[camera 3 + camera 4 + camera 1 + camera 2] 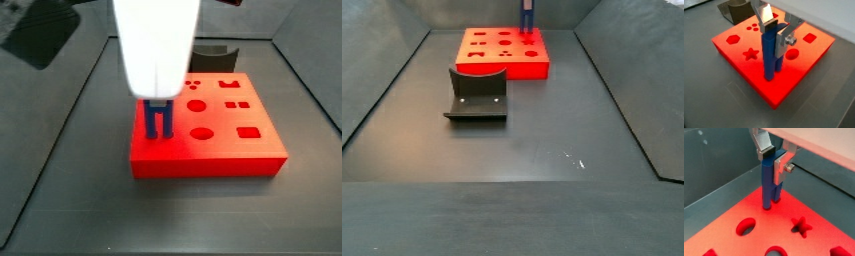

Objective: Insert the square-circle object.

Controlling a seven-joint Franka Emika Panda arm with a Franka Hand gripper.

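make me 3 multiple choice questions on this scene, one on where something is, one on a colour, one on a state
1. Where do the prong tips of the square-circle object sit?
A. on the red block's top face
B. on the grey floor
C. inside the dark grey holder

2. What colour is the block with the shaped holes?
A. white
B. red
C. green

3. What is the hand doing?
A. hanging open above the floor
B. shut on the square-circle object
C. shut on the dark grey holder

Answers:
1 A: in both wrist views the blue prongs stand upright with their tips on the block's red top, near an edge.
2 B: both side views show it bright red.
3 B: in both wrist views the silver fingers clamp the upper end of the blue piece; the dark grey holder lies apart on the floor.
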